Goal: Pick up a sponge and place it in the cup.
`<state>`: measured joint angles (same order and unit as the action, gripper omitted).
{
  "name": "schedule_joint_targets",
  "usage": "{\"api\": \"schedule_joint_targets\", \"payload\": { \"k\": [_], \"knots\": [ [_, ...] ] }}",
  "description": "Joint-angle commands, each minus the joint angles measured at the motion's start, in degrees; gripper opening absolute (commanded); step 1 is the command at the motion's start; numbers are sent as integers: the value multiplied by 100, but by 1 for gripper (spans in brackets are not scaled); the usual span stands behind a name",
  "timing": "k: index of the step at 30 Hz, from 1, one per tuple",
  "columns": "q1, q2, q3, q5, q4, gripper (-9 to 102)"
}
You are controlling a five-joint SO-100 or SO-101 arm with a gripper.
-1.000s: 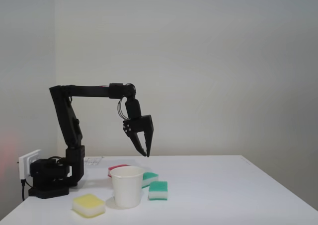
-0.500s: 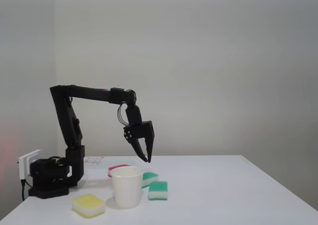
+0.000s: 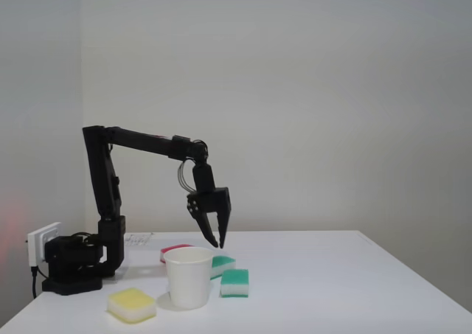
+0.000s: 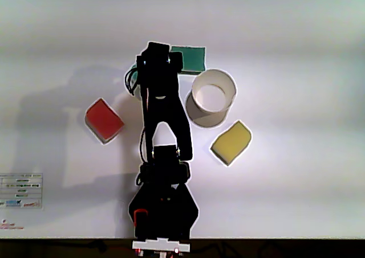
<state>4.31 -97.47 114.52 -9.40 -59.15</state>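
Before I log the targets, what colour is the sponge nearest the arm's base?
Yellow on top with a paler underside, clearest in the fixed view.

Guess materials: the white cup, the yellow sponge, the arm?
The cup: matte white, thin rim, likely paper or thin plastic; the look leaves that open. The yellow sponge: soft foam by its rounded edges, yellow top over a paler layer. The arm: matte black rigid parts, probably printed or moulded plastic; no metallic shine. Its gripper looks the same.

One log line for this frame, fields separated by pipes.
phase: approach | claw: open, empty, above table behind cup | sponge: on table, left of cup in fixed view | cup: upright, empty
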Motion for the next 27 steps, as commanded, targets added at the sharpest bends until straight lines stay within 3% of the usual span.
{"api": "schedule_joint_targets", "payload": {
  "k": [1, 6, 12, 19, 27],
  "knots": [
    [62, -97, -176, -44, 44, 9],
    [79, -53, -176, 18, 185, 18],
    [35, 0, -35, 255, 580, 39],
    [18, 211, 167, 281, 1028, 46],
    [18, 712, 193, 70, 1529, 45]
  ]
}}
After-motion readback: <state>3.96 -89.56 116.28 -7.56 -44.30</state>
